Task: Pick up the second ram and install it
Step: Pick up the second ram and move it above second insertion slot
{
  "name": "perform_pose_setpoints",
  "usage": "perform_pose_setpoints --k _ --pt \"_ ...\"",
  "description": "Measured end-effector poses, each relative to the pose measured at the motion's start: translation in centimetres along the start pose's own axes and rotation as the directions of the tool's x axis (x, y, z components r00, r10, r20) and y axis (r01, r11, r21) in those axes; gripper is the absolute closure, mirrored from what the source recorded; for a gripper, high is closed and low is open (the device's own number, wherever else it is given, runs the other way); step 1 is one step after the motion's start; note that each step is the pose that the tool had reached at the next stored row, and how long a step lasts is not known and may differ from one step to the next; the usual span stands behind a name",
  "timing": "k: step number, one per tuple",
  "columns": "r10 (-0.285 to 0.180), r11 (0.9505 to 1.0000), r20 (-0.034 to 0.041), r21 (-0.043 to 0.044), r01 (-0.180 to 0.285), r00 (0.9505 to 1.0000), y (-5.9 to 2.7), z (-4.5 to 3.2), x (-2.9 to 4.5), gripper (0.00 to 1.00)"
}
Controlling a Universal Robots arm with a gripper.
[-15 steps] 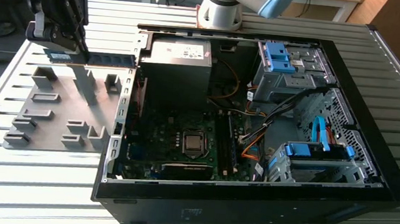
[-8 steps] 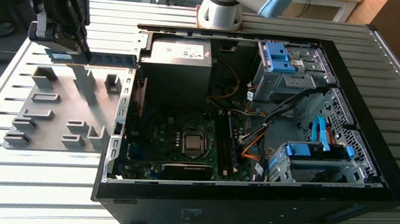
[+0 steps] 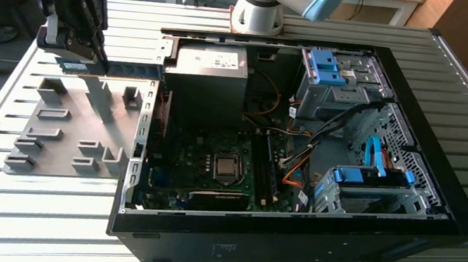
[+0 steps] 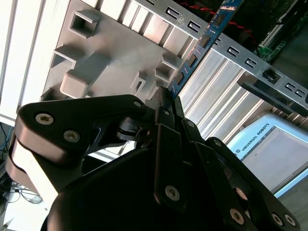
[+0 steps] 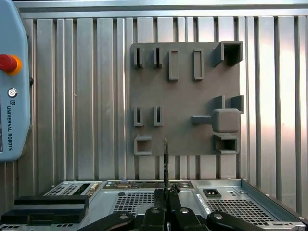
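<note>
My fingers [image 4: 163, 108] clamp the second ram [image 3: 129, 69] partway along its length, held level near the grey slotted holder [image 3: 73, 129], beside the open computer case [image 3: 293, 234] — gripped there, it could twist or slip on contact.

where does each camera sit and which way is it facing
Exterior view: off the arm, looking down on the open black computer case and grey plastic slotted holder; shows arm base and tool.
First wrist view: on the arm, looking past the tool at the holder.
Second wrist view: on the arm, looking along the tool and long thin blue-green ram stick.
Both wrist views share the tool shut on the ram stick.
</note>
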State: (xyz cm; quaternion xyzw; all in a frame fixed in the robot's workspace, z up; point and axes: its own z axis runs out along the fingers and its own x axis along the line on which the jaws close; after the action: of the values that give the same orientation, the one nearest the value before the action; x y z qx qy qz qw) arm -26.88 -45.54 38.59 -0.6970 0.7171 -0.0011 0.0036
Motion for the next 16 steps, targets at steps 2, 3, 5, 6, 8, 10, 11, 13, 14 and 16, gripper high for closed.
perform_pose_setpoints --k 2,3,5,6,8,10,11,13,14,16 --pt "0.000 1.0000 0.0000 0.0000 0.000 1.0000 -0.06 0.00 0.00 0.86" --pt "0.000 1.0000 0.0000 0.0000 0.000 1.0000 -0.09 0.00 0.00 0.86" --pt "0.000 1.0000 0.0000 0.0000 0.000 1.0000 -0.14 0.00 0.00 0.86" --pt "0.000 1.0000 0.0000 0.0000 0.000 1.0000 -0.17 0.00 0.00 0.86" --pt "0.000 1.0000 0.0000 0.0000 0.000 1.0000 -0.24 0.00 0.00 0.86" --pt "0.000 1.0000 0.0000 0.0000 0.000 1.0000 -0.30 0.00 -0.01 0.86" --pt "0.000 1.0000 0.0000 0.0000 0.000 1.0000 -0.33 0.00 -0.01 0.86" --pt "0.000 1.0000 -0.0001 0.0000 0.000 1.0000 -0.39 0.00 -0.01 0.86" --pt "0.000 1.0000 0.0001 0.0000 0.000 1.0000 -0.42 0.01 -0.01 0.86" --pt "0.000 1.0000 0.0000 0.0000 0.000 1.0000 -0.49 0.00 -0.01 0.86"
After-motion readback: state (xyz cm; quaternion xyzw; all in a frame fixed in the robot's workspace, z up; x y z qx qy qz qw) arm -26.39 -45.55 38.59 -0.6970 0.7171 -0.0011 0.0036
